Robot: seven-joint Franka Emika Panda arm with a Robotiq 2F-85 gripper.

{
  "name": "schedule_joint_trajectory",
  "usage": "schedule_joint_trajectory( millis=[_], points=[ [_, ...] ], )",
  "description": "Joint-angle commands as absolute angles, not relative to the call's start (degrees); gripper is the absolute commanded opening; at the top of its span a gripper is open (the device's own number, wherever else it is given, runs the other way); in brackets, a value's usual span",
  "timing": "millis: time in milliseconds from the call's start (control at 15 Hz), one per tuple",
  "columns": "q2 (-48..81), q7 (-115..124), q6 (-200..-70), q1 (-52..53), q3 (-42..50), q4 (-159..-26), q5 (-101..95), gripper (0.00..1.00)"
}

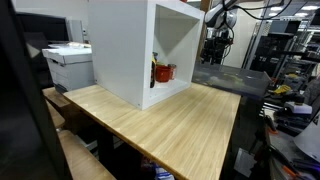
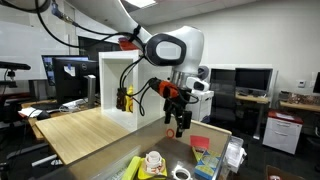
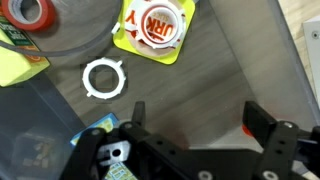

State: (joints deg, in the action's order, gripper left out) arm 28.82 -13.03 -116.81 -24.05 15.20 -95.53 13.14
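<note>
This is a robotics lab with office furnishings. Computer monitors (image 2: 255, 78) and a whiteboard (image 2: 22, 42) stand along the walls, and a printer (image 1: 66, 62) sits behind the wooden desk (image 1: 170, 125). Racks of equipment (image 1: 283, 50) crowd the far side, and a robot arm (image 2: 165, 48) reaches over the work area.

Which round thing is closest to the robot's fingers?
The small red one, right under the fingers. The red-lettered tub and orange tape roll lie farther away.
</note>
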Motion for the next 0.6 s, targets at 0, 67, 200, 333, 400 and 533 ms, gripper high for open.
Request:
schedule_joint_trajectory(
  millis=[0, 67, 200, 333, 400, 533],
  points=[
    [29.8, -12.7, -116.7, -25.1, 13.8, -94.6, 12.5, 1.0],
    [30.7, -12.6, -116.7, -25.1, 13.5, -94.1, 12.5, 1.0],
    [30.9, -12.6, -116.8, -25.1, 13.4, -94.0, 12.5, 1.0],
    [30.8, -12.7, -116.7, -25.2, 13.5, -93.8, 12.5, 1.0],
    [30.8, -12.7, -116.7, -25.3, 13.5, -93.7, 12.5, 1.0],
    [30.8, -12.7, -116.7, -25.3, 13.5, -93.7, 12.5, 1.0]
  ],
)
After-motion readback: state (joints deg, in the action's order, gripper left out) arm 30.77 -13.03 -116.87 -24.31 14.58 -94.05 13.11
